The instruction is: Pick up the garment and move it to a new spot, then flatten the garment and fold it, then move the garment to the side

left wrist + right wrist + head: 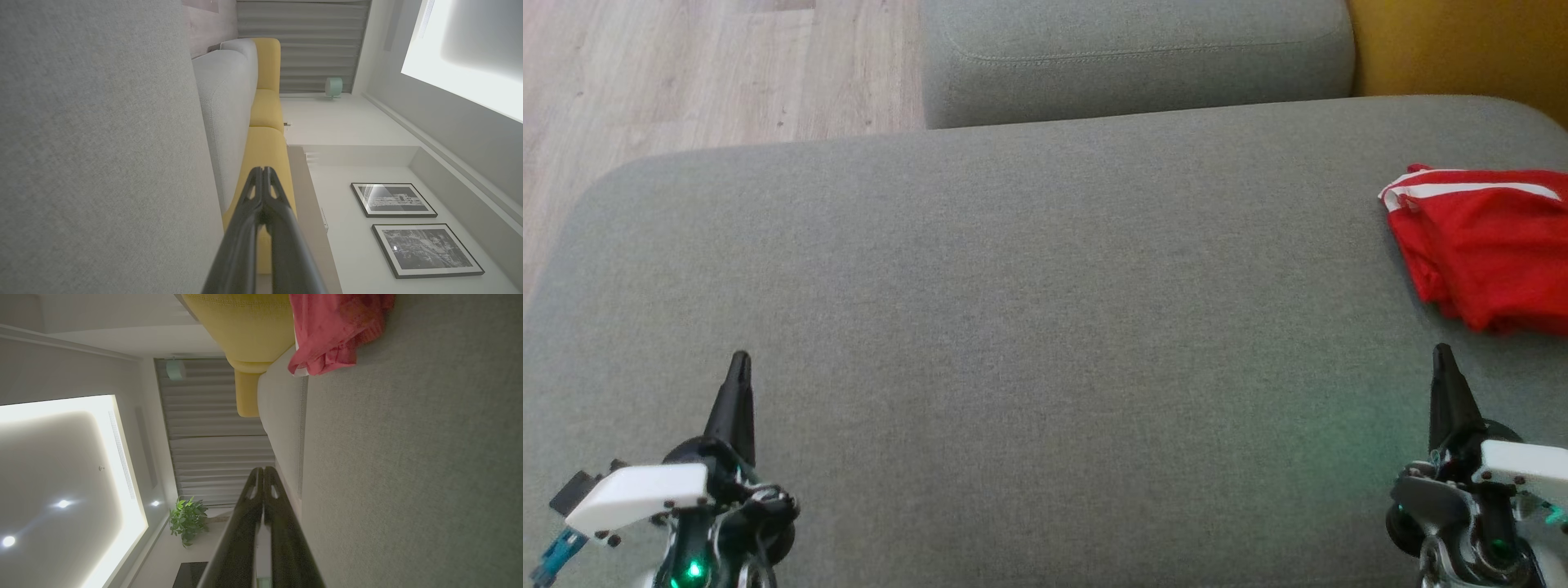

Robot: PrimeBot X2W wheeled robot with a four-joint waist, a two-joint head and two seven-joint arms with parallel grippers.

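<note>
1. The jersey (1490,245) lies bunched at the far right of the gray cushion (1013,286).
2. The left tool (739,359) and right tool (1443,349) are both clenched and empty at the near side.
3. Risk: a reach with the fingers closed may shove the jersey off the right edge, and a shallow pinch may catch one layer.

a grey upholstered sofa (1029,269) on pale wood flooring (686,73); yellow cushions (267,147) behind; grey curtains (216,437); two framed pictures (394,200); a potted plant (188,520).
</note>
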